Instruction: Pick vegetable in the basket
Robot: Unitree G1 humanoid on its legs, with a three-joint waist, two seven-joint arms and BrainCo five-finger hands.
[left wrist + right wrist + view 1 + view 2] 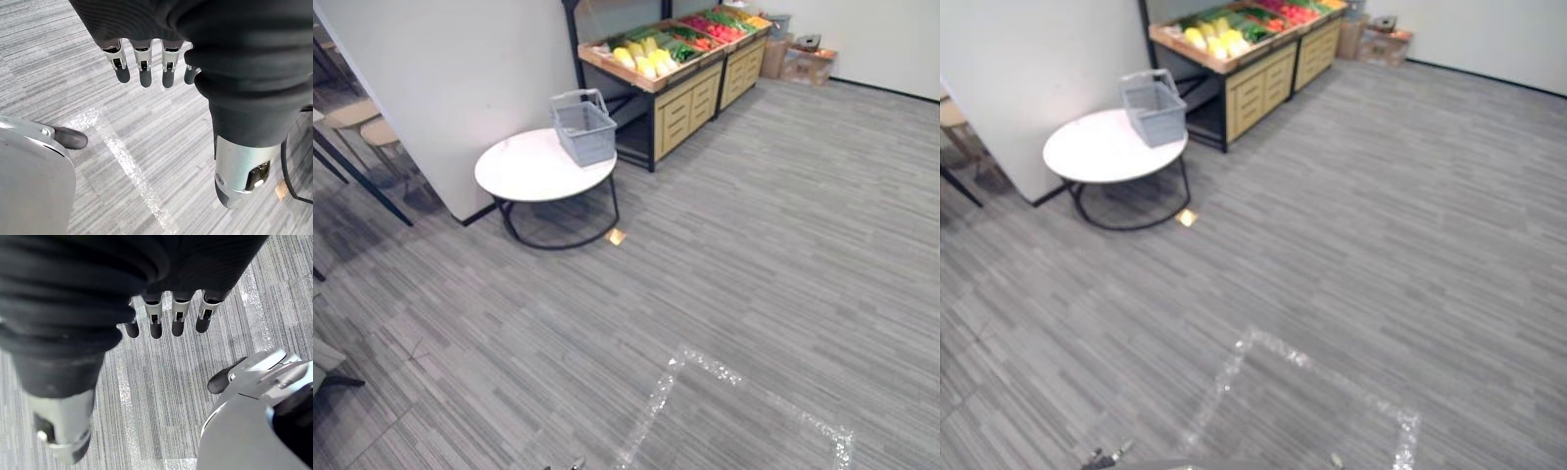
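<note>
Vegetables on stand, basket on counter, both hands unloaded

The vegetables [646,59], yellow, green and red, lie in the top trays of a wooden display stand [685,108] against the far wall. The grey basket [584,129] stands upright with its handle raised on a round white counter [524,171], at the counter edge nearest the stand and apart from the vegetables. Cardboard boxes [800,61] sit beyond the far end of the stand. The left hand [143,68] and the right hand [154,320] each hang over the grey plank floor [754,245], well apart from counter and stand, fingers straight and separated, holding nothing. A shiny tape outline [705,367] marks the floor in the near field
</note>
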